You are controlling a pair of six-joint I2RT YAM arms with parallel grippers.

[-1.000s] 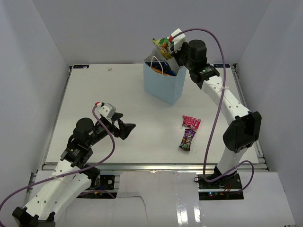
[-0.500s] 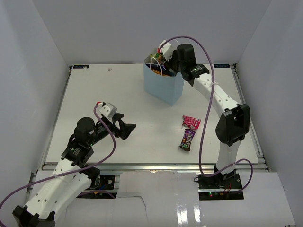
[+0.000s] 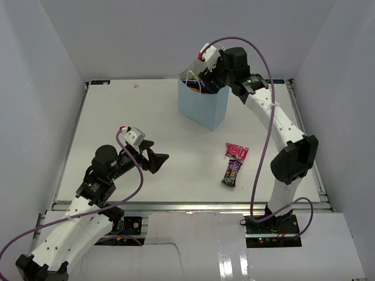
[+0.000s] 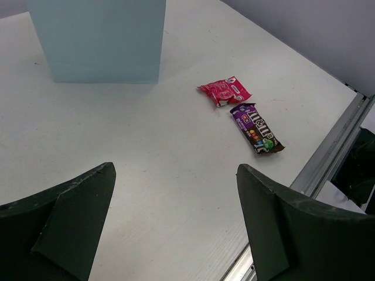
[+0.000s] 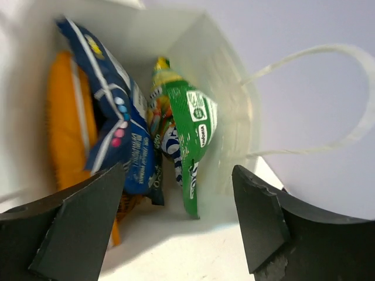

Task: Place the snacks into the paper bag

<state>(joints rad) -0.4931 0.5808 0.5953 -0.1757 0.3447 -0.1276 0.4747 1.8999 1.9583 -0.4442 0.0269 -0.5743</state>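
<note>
The left pincer [image 3: 153, 159] hangs spread and empty over the tabletop [image 3: 117, 111]. At the light blue paper bag [image 3: 203, 111], the right pincer [image 5: 176, 228] gapes above the mouth, with the green packet [image 5: 190, 134] inside beside the blue chip bag [image 5: 117, 129]. That looks like a release. The pink packet [image 3: 237, 151] and the candy pack [image 3: 232, 172] lie further right, but the next move is probably the right pincer closing again at the bag.
</note>
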